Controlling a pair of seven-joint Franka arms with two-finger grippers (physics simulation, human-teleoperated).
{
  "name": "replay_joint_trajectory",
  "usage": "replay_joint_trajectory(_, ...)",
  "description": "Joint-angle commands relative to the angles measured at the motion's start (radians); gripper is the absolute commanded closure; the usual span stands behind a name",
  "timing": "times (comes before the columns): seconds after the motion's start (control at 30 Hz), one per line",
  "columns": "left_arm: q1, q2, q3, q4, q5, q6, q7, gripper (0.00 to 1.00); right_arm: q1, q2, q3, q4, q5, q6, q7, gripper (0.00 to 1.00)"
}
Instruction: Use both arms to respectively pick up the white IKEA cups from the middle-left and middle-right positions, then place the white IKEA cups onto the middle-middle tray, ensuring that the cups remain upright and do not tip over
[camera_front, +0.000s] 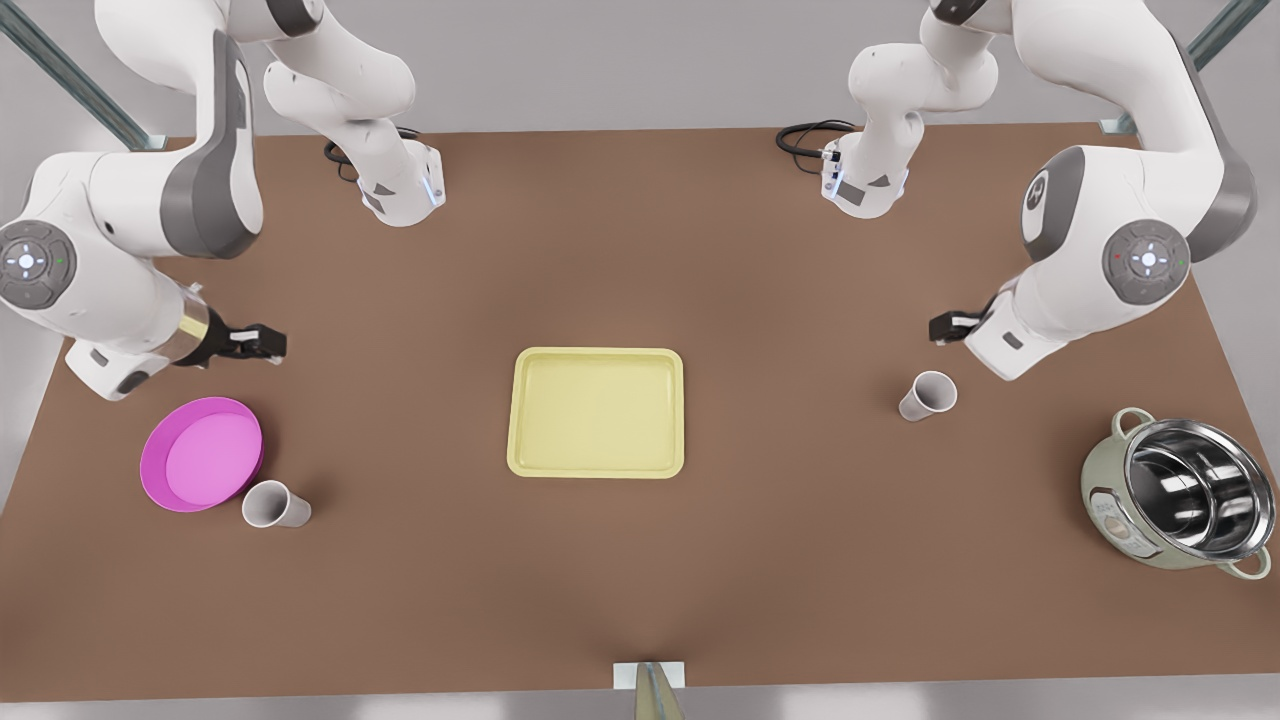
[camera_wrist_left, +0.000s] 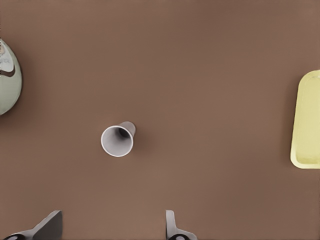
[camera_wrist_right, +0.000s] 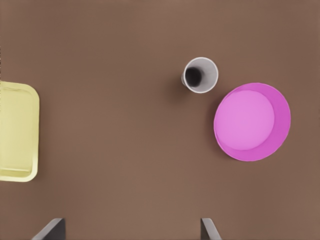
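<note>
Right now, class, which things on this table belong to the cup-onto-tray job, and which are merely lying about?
Job:
cup beside the bowl
cup near the pot
yellow tray
left gripper, open
right gripper, open

Lying about:
pink bowl
pale-green steel-lined pot

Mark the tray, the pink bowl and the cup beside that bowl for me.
tray (camera_front: 596, 412), front view, on its flat floor.
pink bowl (camera_front: 202, 455), front view, on its inner bottom.
cup beside the bowl (camera_front: 272, 504), front view, at its open mouth.
</note>
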Motion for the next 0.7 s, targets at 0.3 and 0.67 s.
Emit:
replay_joint_trajectory(0.3,0.046,0.072,0.135,-0.365,-0.063,0.508,0.023,0.00,-0.213,0.435,-0.001,0.154,0.007,0.299,-0.165,0.00)
replay_joint_trajectory(0.67,0.052,0.066,0.187,-0.604,-0.062,0.660,0.033,0.00,-0.244,0.598,0.004,0.138,0.079,0.584,-0.156,0.00)
